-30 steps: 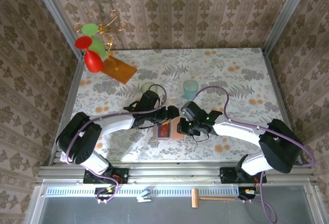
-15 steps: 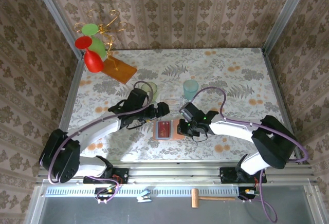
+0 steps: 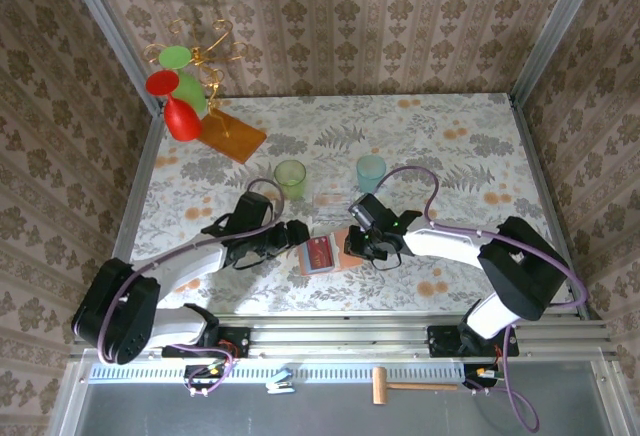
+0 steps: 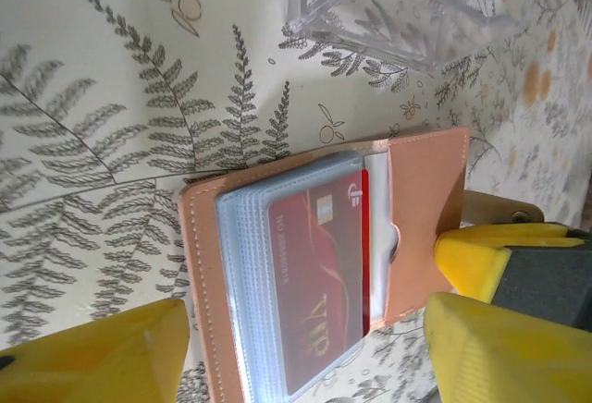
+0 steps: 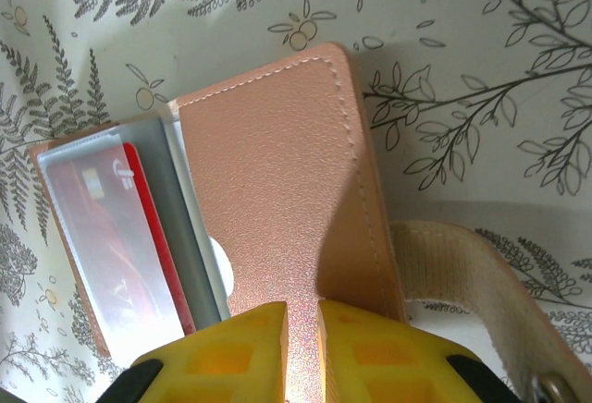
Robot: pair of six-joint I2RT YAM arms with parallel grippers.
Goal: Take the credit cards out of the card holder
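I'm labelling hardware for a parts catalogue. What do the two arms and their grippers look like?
Both the left arm and the right arm have white links, bulky black joints and a purple cable looping alongside. The left gripper and right gripper are black, with blocky yellow fingers.

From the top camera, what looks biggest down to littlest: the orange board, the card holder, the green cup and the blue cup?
1. orange board
2. card holder
3. green cup and blue cup: they look about the same size, so I won't rank them.
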